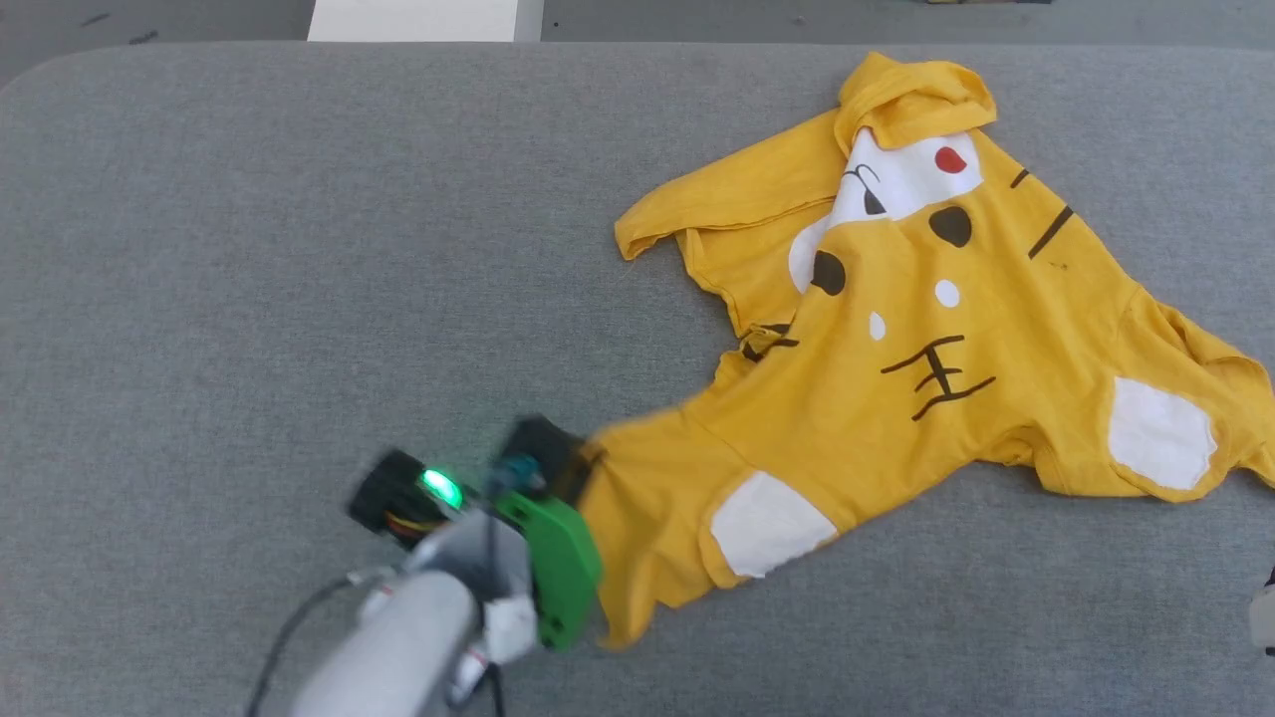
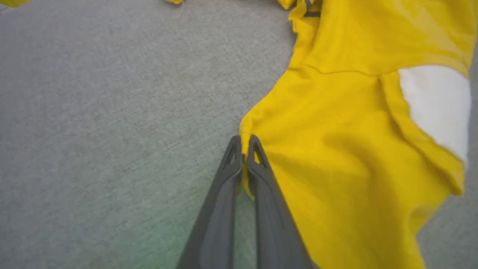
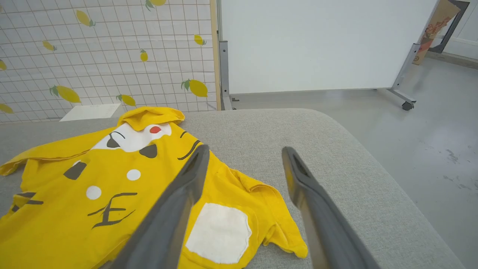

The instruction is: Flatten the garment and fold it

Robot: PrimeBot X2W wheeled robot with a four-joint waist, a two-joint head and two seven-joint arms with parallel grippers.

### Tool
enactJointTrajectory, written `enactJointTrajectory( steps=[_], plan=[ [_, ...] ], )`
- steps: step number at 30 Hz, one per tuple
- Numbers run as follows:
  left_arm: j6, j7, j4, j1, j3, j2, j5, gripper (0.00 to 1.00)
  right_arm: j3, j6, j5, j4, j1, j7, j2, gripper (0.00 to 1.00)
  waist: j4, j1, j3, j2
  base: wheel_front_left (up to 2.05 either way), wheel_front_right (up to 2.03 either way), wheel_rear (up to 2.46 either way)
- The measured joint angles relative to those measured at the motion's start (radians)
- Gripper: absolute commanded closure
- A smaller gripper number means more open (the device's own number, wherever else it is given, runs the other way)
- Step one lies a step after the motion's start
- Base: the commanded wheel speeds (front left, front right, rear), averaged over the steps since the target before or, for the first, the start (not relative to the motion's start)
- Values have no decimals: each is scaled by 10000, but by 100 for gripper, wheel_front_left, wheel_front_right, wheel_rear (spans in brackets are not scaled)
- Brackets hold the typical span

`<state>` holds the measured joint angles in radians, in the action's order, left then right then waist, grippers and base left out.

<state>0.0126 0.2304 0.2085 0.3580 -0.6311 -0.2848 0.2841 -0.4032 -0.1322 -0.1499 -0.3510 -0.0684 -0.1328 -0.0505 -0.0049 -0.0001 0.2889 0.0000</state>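
Note:
The garment point(image 1: 926, 339), a bright yellow T-shirt with black line marks, white patches and a red dot, lies crumpled on the right half of the grey table point(image 1: 249, 249). My left gripper point(image 1: 583, 460) is at the near left sleeve. In the left wrist view the left gripper point(image 2: 244, 144) is shut on the yellow edge of the garment point(image 2: 354, 149), with cloth pinched between the fingers. My right gripper point(image 3: 244, 151) hangs open above the table, to the near right of the right sleeve of the garment point(image 3: 93, 186), holding nothing.
The padded table's right edge point(image 3: 392, 179) drops to a grey floor point(image 3: 440, 123). A white board on wheels point(image 3: 317, 41) and a lemon-print screen point(image 3: 104, 52) stand behind the table. A pale part point(image 1: 1263, 609) shows at the head view's right edge.

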Motion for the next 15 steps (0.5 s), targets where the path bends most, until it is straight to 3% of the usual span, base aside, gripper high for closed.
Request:
enactJointTrajectory(
  steps=[7, 8, 9, 10, 11, 15],
  plan=[
    [-869, -322, -491, 585, 1266, -930, -77, 100, 10, 0, 2, -12, 58, -25, -2, 0, 105, 0, 30, 0, 0, 0, 0],
    [-984, -456, -445, 584, 1415, -961, -35, 91, 38, 0, 2, -8, 58, -52, -2, 0, 118, 0, 45, 0, 0, 0, 0],
    [-1049, -508, -412, 584, 1446, -966, -29, 69, 61, 0, 2, -4, 58, -79, 0, 0, 129, 0, 52, 0, 0, 0, 0],
    [-1070, -512, -343, 581, 1430, -959, -29, 41, 86, 0, 2, 6, 58, -81, 0, 0, 140, 0, 52, 0, 0, 0, 0],
    [-1126, -539, -274, 570, 1429, -907, -17, 0, 98, 0, 2, 6, 58, -90, 0, 0, 150, 0, 47, 0, 0, 0, 0],
    [-1396, -999, 35, 502, 1496, -573, 79, 0, 157, 0, 2, 17, 58, -128, 0, 0, 198, 0, 6, 0, 0, 0, 0]
  ],
)
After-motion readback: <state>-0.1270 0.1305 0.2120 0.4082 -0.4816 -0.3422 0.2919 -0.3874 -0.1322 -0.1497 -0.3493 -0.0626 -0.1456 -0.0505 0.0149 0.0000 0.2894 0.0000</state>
